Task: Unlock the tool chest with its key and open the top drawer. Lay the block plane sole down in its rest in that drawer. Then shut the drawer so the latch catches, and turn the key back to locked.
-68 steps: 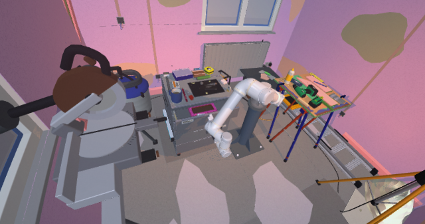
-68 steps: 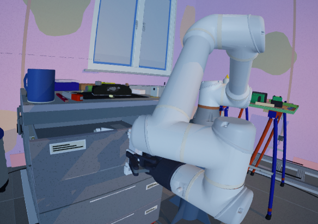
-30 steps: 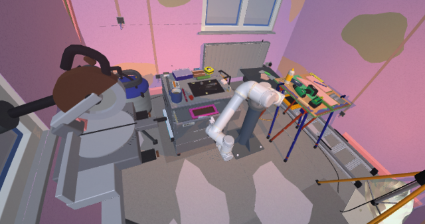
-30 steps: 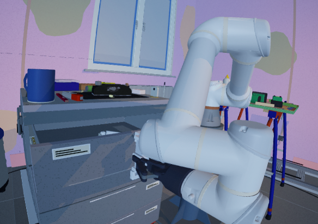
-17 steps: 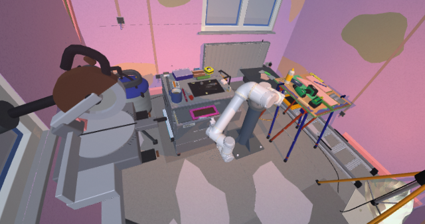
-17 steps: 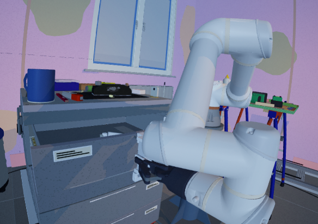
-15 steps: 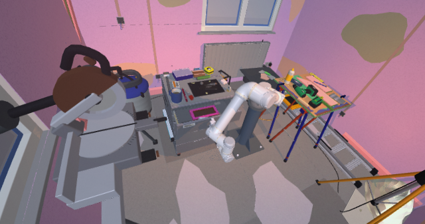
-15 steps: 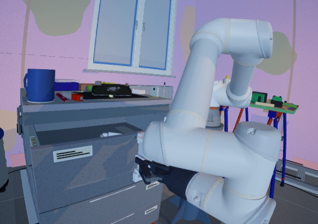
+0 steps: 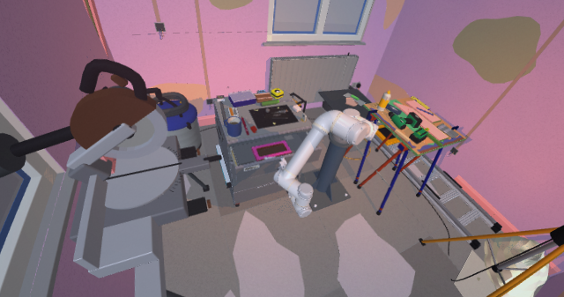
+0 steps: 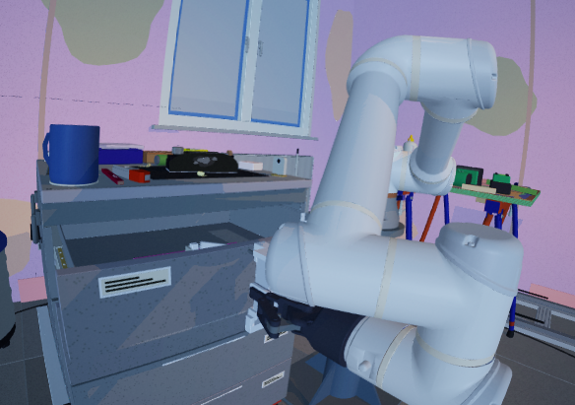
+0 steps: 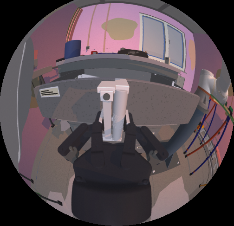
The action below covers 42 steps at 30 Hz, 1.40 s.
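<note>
The top drawer's pale handle (image 11: 113, 112) is gripped by my closed gripper (image 11: 113, 129), which sits in front of the tool chest (image 9: 264, 151) at drawer height. The top drawer (image 10: 157, 288) stands pulled out, and its pink-rimmed rest (image 9: 271, 150) shows inside from above. The block plane (image 10: 202, 163) lies on the black mat on the chest's top. The key is hidden from me.
The lower drawers (image 10: 221, 367) sit closed right below my wrist. A blue mug (image 10: 73, 153) and small tools stand on the chest top. A mitre saw (image 9: 119, 156) stands left of the chest, a folding workbench (image 9: 410, 125) to the right.
</note>
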Each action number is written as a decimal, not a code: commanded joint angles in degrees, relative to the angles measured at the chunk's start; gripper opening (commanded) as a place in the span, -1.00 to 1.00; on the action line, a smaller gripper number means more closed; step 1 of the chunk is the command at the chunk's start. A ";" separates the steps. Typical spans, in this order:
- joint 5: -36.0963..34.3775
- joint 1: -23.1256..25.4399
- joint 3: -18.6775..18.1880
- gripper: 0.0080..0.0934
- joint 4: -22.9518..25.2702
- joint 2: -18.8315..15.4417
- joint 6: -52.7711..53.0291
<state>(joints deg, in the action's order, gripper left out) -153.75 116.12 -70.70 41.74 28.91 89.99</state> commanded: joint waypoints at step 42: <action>2.55 2.68 5.55 -1.00 -3.06 -2.38 0.01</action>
<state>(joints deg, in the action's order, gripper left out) -151.14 118.74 -65.16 38.66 26.46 89.99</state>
